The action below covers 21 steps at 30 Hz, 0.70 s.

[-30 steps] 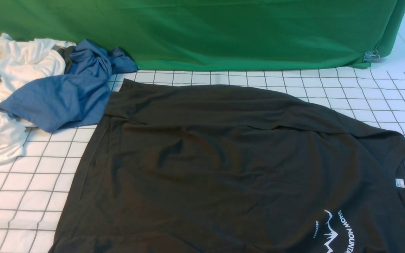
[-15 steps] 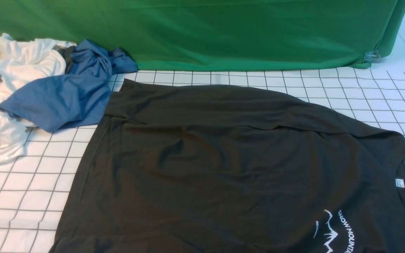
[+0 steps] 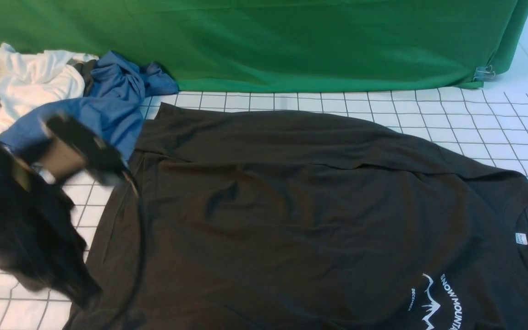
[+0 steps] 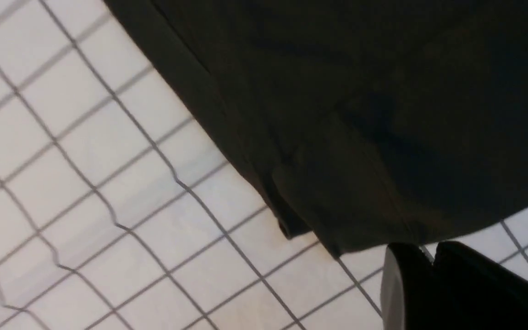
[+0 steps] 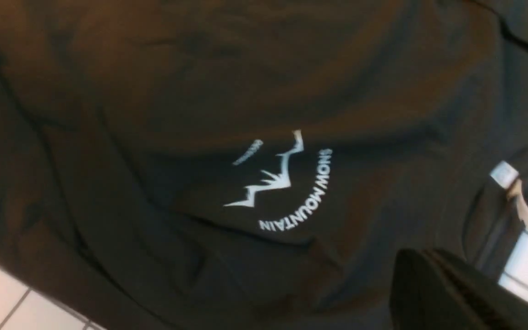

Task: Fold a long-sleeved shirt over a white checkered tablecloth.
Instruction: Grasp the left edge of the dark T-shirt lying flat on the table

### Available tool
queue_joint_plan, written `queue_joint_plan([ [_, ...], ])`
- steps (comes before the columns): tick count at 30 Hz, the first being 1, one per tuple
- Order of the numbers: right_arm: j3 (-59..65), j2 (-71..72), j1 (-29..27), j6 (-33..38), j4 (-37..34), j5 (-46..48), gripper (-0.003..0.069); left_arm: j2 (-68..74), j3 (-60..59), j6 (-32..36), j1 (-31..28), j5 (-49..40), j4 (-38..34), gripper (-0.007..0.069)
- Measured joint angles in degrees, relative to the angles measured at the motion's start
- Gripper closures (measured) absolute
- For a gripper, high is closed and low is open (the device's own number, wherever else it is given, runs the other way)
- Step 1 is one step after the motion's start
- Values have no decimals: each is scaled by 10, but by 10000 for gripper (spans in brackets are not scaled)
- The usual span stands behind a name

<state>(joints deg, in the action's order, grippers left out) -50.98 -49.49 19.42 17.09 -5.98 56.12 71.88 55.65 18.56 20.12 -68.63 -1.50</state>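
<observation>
Long-sleeved shirt [image 3: 291,206] corner [image 4: 310,236], left wrist only

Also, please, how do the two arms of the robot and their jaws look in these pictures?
The left arm is bulky and black, blurred in the front view, with a tan block near its end and a thin black cable hanging from it. The left gripper has black round-tipped jaws, one edged in paler grey. The right gripper has similar dark jaws.
</observation>
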Motion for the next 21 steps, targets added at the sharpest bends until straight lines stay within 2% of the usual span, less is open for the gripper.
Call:
queue_joint_plan([
  [4, 0, 0, 4, 4, 0, -17, 645, 46, -16, 1, 4, 22, -12, 438],
  [5, 0, 0, 4, 7, 0, -22, 645, 62, -17, -4, 3, 41, -11, 359],
  [6, 0, 0, 4, 9, 0, -25, 645, 73, -19, -9, 0, 50, -9, 316],
  [9, 0, 0, 4, 20, 0, -33, 645, 108, -20, -20, -15, 67, -1, 228],
  [11, 0, 0, 4, 23, 0, -38, 645, 131, -21, -21, -26, 84, 3, 195],
  [16, 0, 0, 4, 23, 0, -48, 645, 183, -21, -8, -35, 129, 7, 186],
  [21, 0, 0, 4, 23, 0, -50, 645, 220, -25, 23, -35, 134, 1, 231],
])
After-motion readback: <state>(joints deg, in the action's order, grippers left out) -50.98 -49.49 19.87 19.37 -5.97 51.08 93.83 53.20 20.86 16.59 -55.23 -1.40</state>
